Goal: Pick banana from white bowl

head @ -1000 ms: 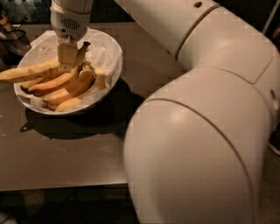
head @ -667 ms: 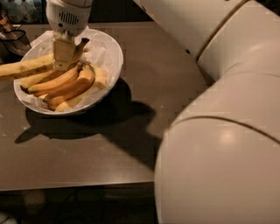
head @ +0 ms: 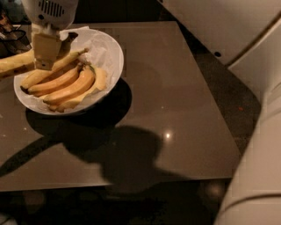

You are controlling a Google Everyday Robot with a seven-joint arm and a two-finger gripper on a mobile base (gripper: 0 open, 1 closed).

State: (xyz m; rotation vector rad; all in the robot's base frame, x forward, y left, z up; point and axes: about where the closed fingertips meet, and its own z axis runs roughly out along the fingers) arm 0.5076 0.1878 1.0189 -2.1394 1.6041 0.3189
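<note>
Presently, jaws: pressed onto the banana (head: 15, 65), pinching it near its right end; one tan finger (head: 46, 47) covers the front of the fruit.
Gripper (head: 45, 60): pointing down at a tilt over the left rear part of the white bowl (head: 113, 55), in the upper left of the camera view.
Wrist housing (head: 50, 11): white, rounded, with a vent grille, directly above the fingers.
Banana position: roughly level, held well above the rim; its pale left end reaches out past the bowl's left rim to the frame edge, and its dark tip shows to the right of the finger.
Remaining bananas (head: 66, 85): several plumper orange-yellow ones and a paler one lying side by side inside the bowl, slanting from lower left to upper right, below the held fruit.
Bowl lining: crumpled white paper (head: 100, 46), visible along the right inner wall.
Bowl location: resting on the rear left area of the brown table (head: 175, 88).
Shadow (head: 127, 154): large and dark, across the table's front half.
Arm (head: 246, 39): big white segments filling the right side and upper right corner.
Background: dark wire object (head: 13, 39), just beyond the bowl at the left edge.
</note>
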